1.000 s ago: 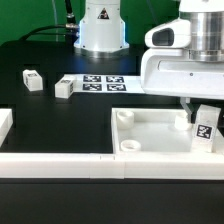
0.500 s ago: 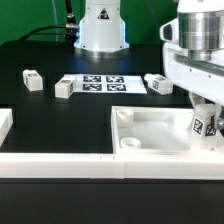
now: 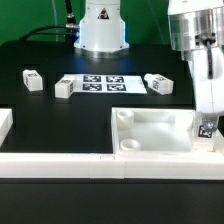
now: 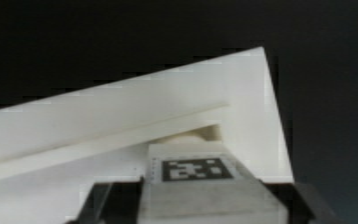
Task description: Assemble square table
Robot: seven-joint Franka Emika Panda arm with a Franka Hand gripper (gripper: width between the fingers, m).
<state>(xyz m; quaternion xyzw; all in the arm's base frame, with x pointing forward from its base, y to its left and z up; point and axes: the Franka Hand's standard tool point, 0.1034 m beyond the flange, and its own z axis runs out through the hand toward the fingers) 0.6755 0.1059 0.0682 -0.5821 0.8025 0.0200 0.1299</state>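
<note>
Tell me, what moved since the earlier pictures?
The gripper turned in place about the held leg, uncovering a third leg on the table. The fingers kept hold of the held leg, which stayed at the same height. The far-left leg, the leg beside it, the marker board and the tabletop stayed put.

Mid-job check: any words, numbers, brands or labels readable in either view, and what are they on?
No readable words or numbers anywhere.
Marker board: black-and-white tag patterns only, no letters.
Three loose legs: tag patterns only.
Leg held in the end effector: tag pattern, no text.
Robot base: dark emblem, too blurred to read.
</note>
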